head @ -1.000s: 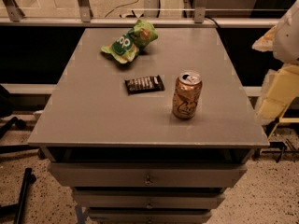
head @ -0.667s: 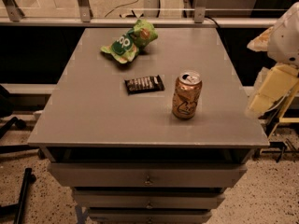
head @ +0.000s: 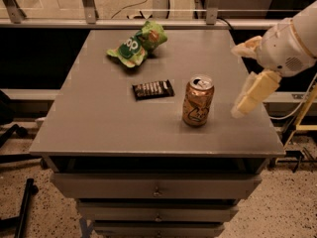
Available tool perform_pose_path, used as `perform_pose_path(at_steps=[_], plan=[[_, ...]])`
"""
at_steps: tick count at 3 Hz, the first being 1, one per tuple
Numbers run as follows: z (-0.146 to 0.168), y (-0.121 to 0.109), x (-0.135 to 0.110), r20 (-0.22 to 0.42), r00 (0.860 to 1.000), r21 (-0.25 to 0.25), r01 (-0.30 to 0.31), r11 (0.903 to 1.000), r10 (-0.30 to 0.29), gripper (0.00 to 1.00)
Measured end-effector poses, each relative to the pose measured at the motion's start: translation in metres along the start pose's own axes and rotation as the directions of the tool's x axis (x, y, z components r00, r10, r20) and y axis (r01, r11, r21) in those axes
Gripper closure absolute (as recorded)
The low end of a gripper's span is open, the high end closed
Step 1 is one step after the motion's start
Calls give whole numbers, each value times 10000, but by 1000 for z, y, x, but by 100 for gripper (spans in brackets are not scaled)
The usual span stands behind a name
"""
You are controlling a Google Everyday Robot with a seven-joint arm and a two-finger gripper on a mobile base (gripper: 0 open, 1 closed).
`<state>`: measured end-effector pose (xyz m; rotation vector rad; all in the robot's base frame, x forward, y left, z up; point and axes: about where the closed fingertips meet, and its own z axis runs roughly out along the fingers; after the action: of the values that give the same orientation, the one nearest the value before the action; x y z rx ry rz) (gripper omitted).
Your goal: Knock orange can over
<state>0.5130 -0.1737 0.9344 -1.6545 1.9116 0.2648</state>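
Observation:
The orange can point(head: 198, 101) stands upright on the grey table point(head: 99, 123), right of centre and near the front. It is orange-tan with a pale swirl and a silver pull-tab top. My gripper point(head: 236, 82) comes in from the right over the table's right edge, just right of the can and apart from it. Its two pale fingers point(head: 253, 94) are spread open with nothing between them. The white arm point(head: 292, 38) reaches back to the upper right.
A flat dark candy bar point(head: 153, 89) lies left of the can. A green snack bag point(head: 136, 44) lies at the back centre. Drawers point(head: 156, 187) are under the tabletop. A railing point(head: 158, 9) runs behind the table.
My gripper has moved left from the right edge of the view, closer to the can. The can, the bar and the bag have not moved.

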Motion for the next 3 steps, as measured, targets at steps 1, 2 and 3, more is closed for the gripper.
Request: perform_pose_path(at_steps=[1,2,3], plan=[[20,1,-22,1246,9910,-506,559,9972,-492,0],[39,10,-36,2051,9771,-1177,813,9897,-558,0],[57,18,-38,2583,9657,-1841,753,9800,-257,0]])
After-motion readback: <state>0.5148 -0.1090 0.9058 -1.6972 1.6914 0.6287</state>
